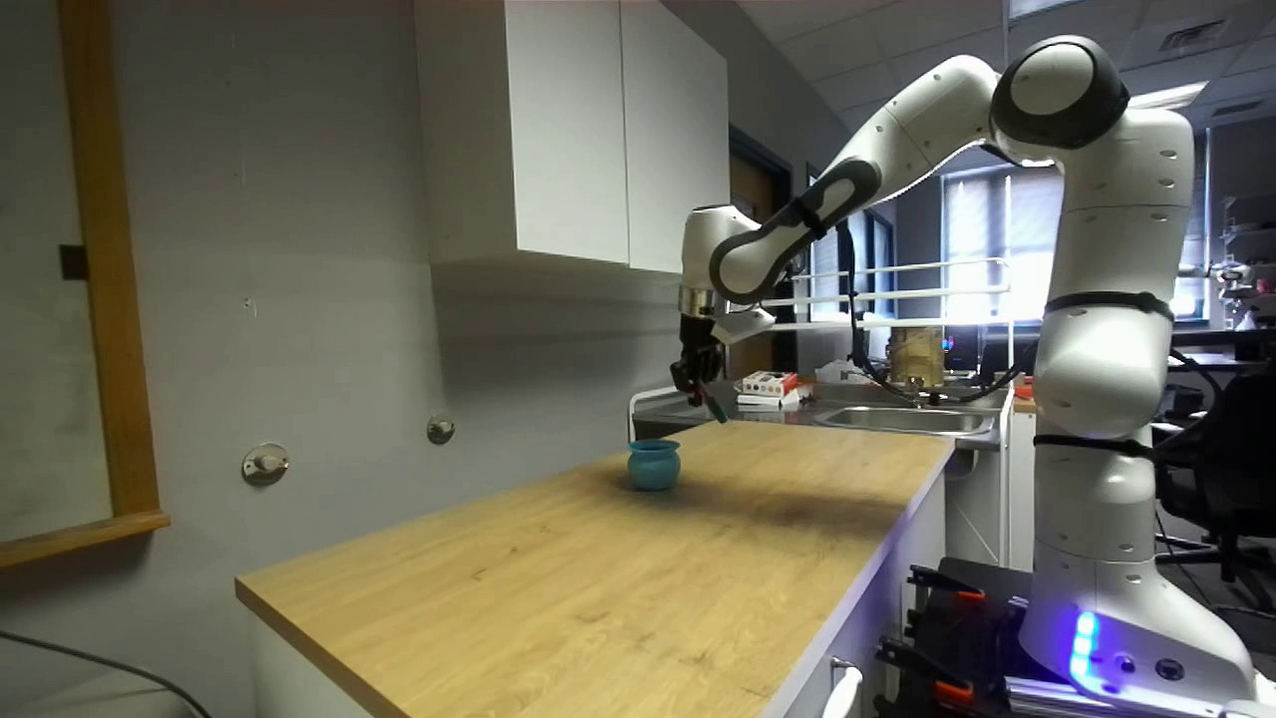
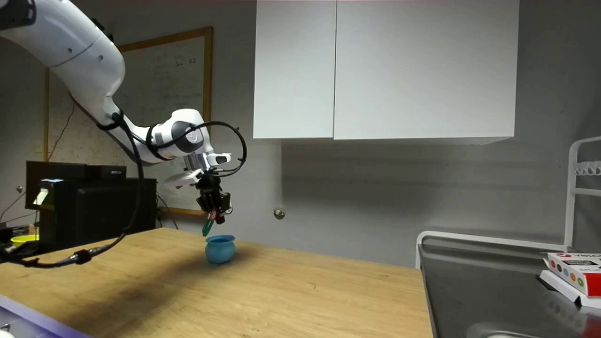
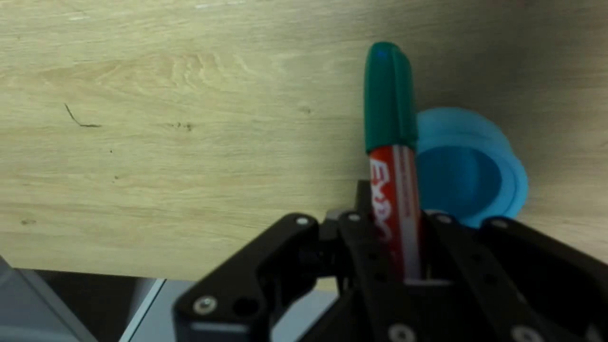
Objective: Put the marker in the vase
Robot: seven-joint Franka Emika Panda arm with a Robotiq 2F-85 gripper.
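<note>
The marker [image 3: 390, 104] has a red body and a green cap. My gripper [image 3: 396, 209] is shut on its red body, and the capped end sticks out past the fingertips. In both exterior views the marker [image 1: 716, 408] [image 2: 208, 226] is held tilted in the air, cap end down. The teal-blue vase [image 1: 654, 467] stands upright on the wooden counter, also in an exterior view [image 2: 219, 249]. The gripper [image 1: 701, 384] [image 2: 216, 213] is above the vase, and the marker is apart from it. In the wrist view the vase [image 3: 456, 121] lies right of the marker, its mouth partly covered.
The wooden counter [image 1: 558, 578] runs along the wall under a white cabinet [image 1: 568, 130]. A metal sink top [image 2: 474, 291] adjoins it, with a red and white box [image 2: 575, 272] on it. Black equipment [image 2: 103, 211] stands beyond the counter in an exterior view.
</note>
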